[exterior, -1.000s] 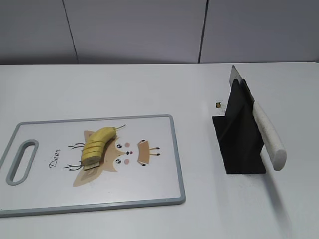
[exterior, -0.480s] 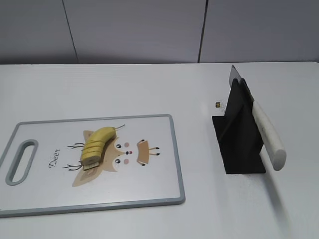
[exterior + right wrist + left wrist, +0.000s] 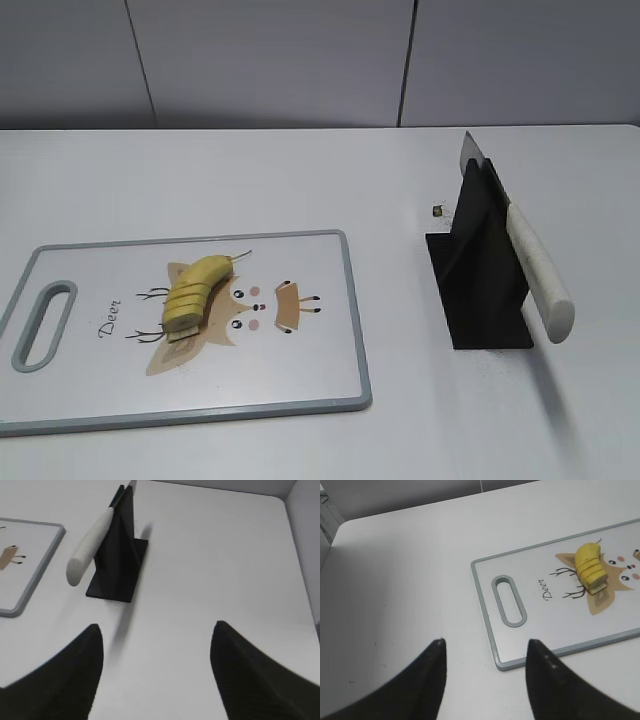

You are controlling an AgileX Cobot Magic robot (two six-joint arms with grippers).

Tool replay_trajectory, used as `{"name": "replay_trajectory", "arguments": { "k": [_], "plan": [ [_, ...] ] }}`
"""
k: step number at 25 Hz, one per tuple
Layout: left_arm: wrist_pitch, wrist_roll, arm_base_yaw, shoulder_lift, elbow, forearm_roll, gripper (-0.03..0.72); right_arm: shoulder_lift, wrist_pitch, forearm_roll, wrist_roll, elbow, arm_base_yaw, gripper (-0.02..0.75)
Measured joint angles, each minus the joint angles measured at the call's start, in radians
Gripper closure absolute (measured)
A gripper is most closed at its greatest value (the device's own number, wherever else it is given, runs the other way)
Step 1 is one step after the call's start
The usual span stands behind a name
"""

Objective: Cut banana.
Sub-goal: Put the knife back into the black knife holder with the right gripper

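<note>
1. The white worktop (image 3: 250,180) fills the scene and carries everything on it, with a grey panelled wall behind it.
2. The cutting board (image 3: 330,390) is a white rectangle with a grey rim and a slotted handle hole at its left end. It lies flat on the left half of the worktop and bears a tan cartoon deer print (image 3: 262,308) and the word "Deer".
3. The black knife stand (image 3: 478,285) sits on the right half of the worktop, well apart from the board, its upright fin rising from a flat base.
4. The knife (image 3: 535,270) rests in the stand at a slant, its white handle pointing toward the near edge and its blade tip showing above the fin at the far end.
5. The left gripper (image 3: 485,652) hovers above the worktop just off the board's handle end, its two dark jaws spread apart with nothing between them.
6. The right gripper (image 3: 157,637) hovers over bare worktop near the stand, its jaws likewise spread and holding nothing.
7. The banana (image 3: 195,290) lies on the board over the deer print, near the board's middle. Its thin stem points to the far right, and its near end is cut into round slices that lean together.
8. A tiny dark speck (image 3: 438,210) sits on the worktop just left of the stand's far end; what it is cannot be told.
</note>
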Motion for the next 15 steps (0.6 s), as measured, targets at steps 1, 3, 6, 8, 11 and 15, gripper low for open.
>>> {"name": "replay_trajectory", "arguments": {
  "k": [1, 3, 6, 8, 11, 15],
  "plan": [
    [0.0, 0.0, 0.0, 0.0, 0.0, 0.0, 0.188, 0.0, 0.0, 0.0, 0.0, 0.0, -0.022, 0.23],
    [0.0, 0.0, 0.0, 0.0, 0.0, 0.0, 0.188, 0.0, 0.0, 0.0, 0.0, 0.0, -0.066, 0.23],
    [0.0, 0.0, 0.0, 0.0, 0.0, 0.0, 0.188, 0.0, 0.0, 0.0, 0.0, 0.0, -0.093, 0.23],
    [0.0, 0.0, 0.0, 0.0, 0.0, 0.0, 0.188, 0.0, 0.0, 0.0, 0.0, 0.0, -0.094, 0.23],
    [0.0, 0.0, 0.0, 0.0, 0.0, 0.0, 0.188, 0.0, 0.0, 0.0, 0.0, 0.0, -0.094, 0.23],
    [0.0, 0.0, 0.0, 0.0, 0.0, 0.0, 0.188, 0.0, 0.0, 0.001, 0.0, 0.0, -0.096, 0.23]
  ]
}}
